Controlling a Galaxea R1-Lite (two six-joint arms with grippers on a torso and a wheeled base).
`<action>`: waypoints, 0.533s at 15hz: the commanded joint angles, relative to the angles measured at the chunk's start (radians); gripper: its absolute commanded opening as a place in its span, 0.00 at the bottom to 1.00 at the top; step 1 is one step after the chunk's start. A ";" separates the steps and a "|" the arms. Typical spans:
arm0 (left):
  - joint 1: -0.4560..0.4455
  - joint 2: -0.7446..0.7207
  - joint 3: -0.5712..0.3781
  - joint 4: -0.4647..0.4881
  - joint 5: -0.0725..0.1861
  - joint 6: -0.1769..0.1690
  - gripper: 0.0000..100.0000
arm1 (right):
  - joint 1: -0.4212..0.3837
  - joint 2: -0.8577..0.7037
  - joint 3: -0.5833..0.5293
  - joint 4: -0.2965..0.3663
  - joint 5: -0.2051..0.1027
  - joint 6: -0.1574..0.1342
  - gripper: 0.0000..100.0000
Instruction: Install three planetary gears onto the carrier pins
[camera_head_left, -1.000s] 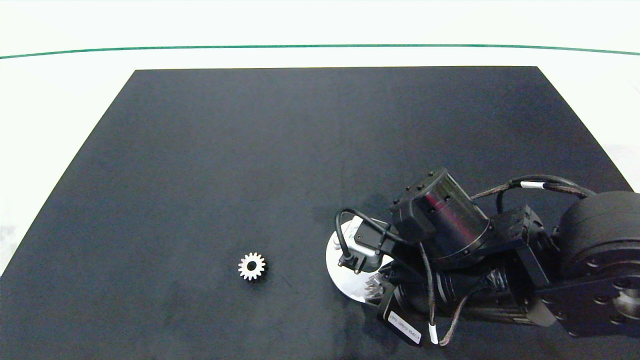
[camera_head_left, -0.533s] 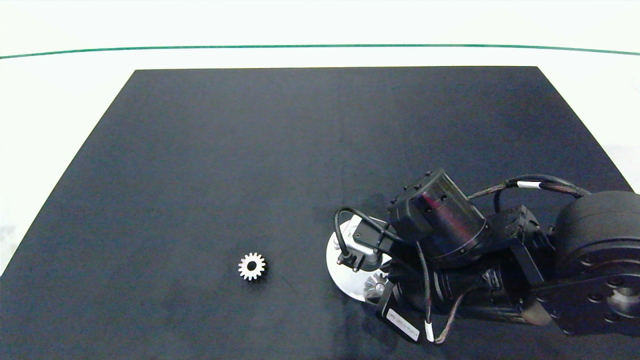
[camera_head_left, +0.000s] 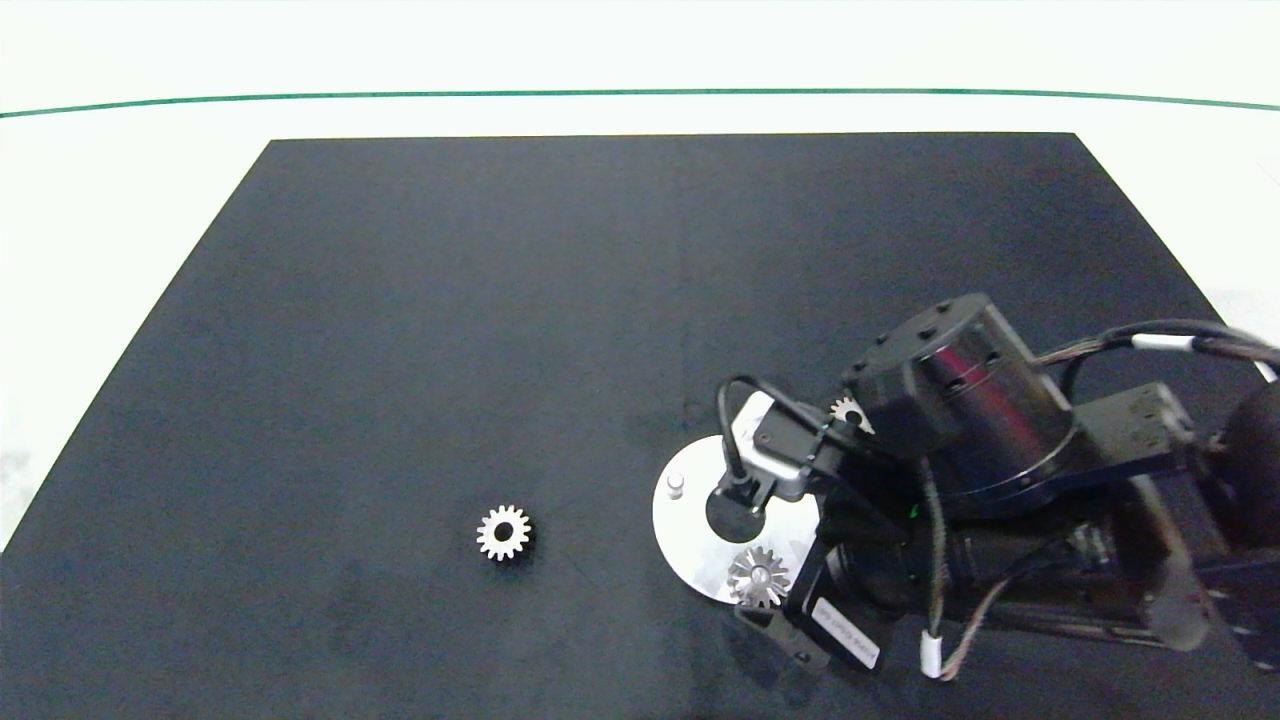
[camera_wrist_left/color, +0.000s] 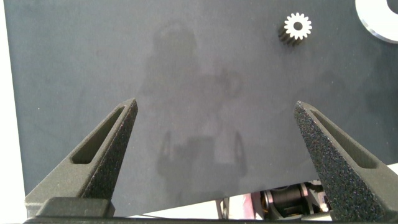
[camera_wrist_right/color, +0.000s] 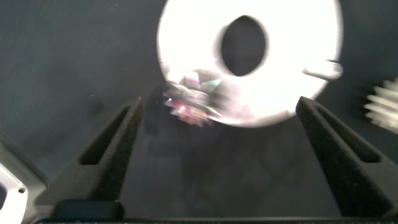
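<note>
Right gripper (camera_wrist_right/color: 217, 149) now spread wide and empty, backed off from disc (camera_head_left: 685, 520); one gear (camera_head_left: 758, 577) seated on pin, newly uncovered; second gear (camera_head_left: 850, 411) beside disc; third (camera_head_left: 504, 532) loose on mat, well apart; left gripper (camera_wrist_left/color: 217, 149) also agape, idle; two installs left

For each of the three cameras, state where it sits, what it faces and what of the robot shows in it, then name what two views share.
Head view: above the table, looking down at the black mat; the right arm enters from the right, over the white disc.
Left wrist view: on the left arm, facing the mat; the left gripper, jaws open, and a loose gear.
Right wrist view: on the right arm, above the disc; the right gripper, jaws open.
Shared: head and left wrist views both show the loose gear.
</note>
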 joint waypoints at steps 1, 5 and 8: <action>0.000 -0.004 0.000 0.002 0.000 0.001 1.00 | -0.103 -0.182 0.007 0.004 -0.019 -0.006 1.00; 0.000 -0.004 0.002 0.003 0.000 0.002 1.00 | -0.404 -0.226 0.050 0.002 0.151 -0.007 1.00; 0.000 -0.004 0.002 0.003 0.000 0.001 1.00 | -0.453 -0.195 0.051 0.002 0.204 -0.006 1.00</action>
